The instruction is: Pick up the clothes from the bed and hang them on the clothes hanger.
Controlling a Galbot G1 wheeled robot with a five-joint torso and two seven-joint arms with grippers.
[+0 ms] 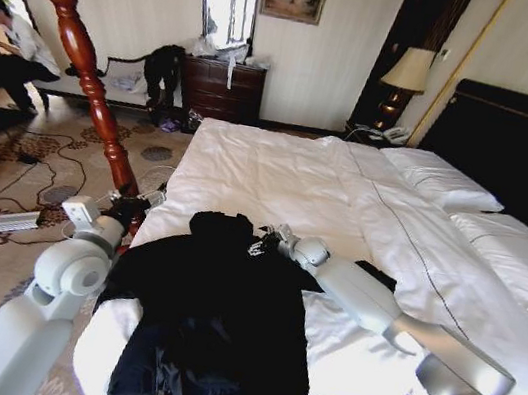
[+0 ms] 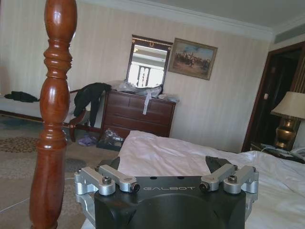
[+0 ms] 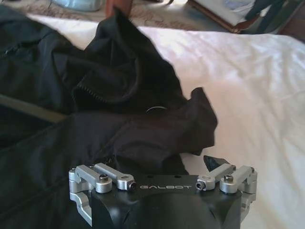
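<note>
The black clothes (image 1: pixel 211 331) lie spread on the foot end of the bed (image 1: pixel 279 170), collar toward the dresser. My right gripper (image 1: pixel 267 239) reaches in from the right to the collar; the right wrist view shows the right gripper (image 3: pixel 162 164) open just above the rumpled clothes (image 3: pixel 119 76), with nothing between its fingers. My left gripper (image 1: pixel 131 204) is held off the bed's left side, beside the foot of the red-brown clothes hanger (image 1: pixel 81 50). The left gripper (image 2: pixel 162 167) is open and empty, and the clothes hanger (image 2: pixel 52 119) post stands close by.
A dark wooden dresser (image 1: pixel 222 87) and a chair draped with a dark garment (image 1: pixel 159 68) stand against the far wall. A lamp (image 1: pixel 406 74) and the black headboard (image 1: pixel 515 148) are at the right. Cables and a power strip (image 1: pixel 17 217) lie on the carpet left of the bed.
</note>
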